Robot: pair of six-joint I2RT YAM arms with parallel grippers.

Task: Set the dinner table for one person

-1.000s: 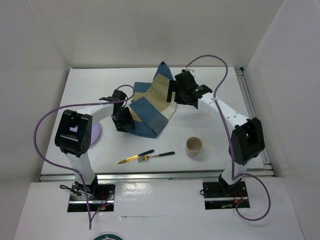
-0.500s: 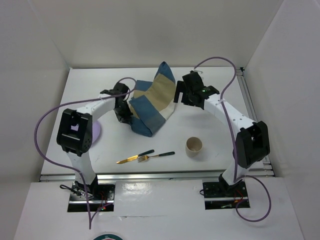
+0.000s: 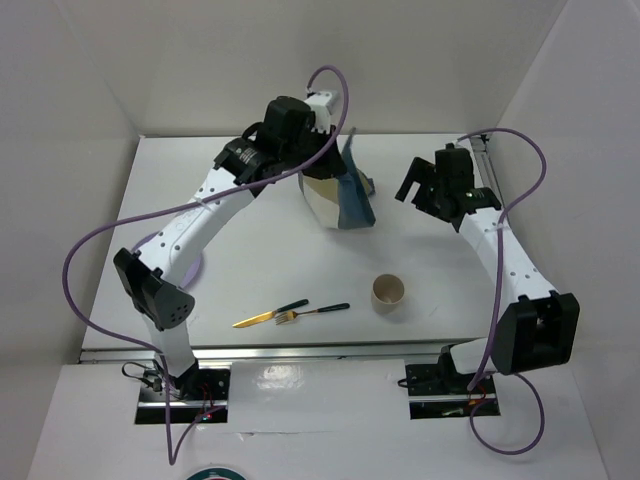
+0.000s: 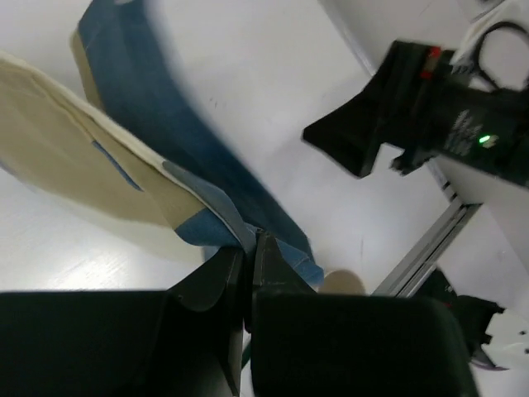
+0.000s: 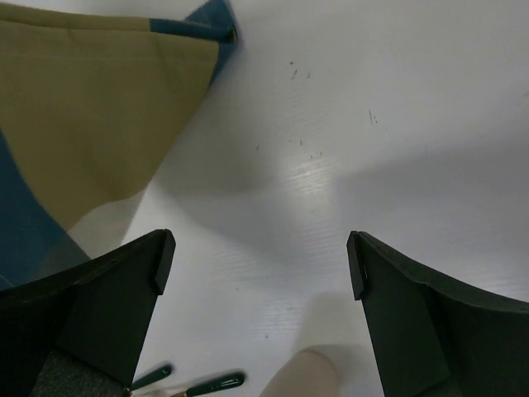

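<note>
My left gripper (image 3: 333,152) is raised over the back middle of the white dinner table (image 3: 250,270). It is shut on a corner of the blue-and-tan cloth placemat (image 3: 340,195), which hangs down folded with its lower edge near the table. In the left wrist view the jaws (image 4: 250,241) pinch the cloth (image 4: 124,165). My right gripper (image 3: 418,187) is open and empty, to the right of the cloth and apart from it. Its wrist view shows the wide-open gripper (image 5: 260,265) and the cloth (image 5: 91,107) at upper left.
A tan paper cup (image 3: 389,292) stands right of centre near the front. A gold knife (image 3: 268,315) and a fork (image 3: 315,311), both dark-handled, lie side by side near the front edge. A lilac plate (image 3: 191,266) lies partly under the left arm. White walls enclose the table.
My left arm has lifted the placemat off the table and swung it up and to the back right. My right gripper has drawn away to the right.
</note>
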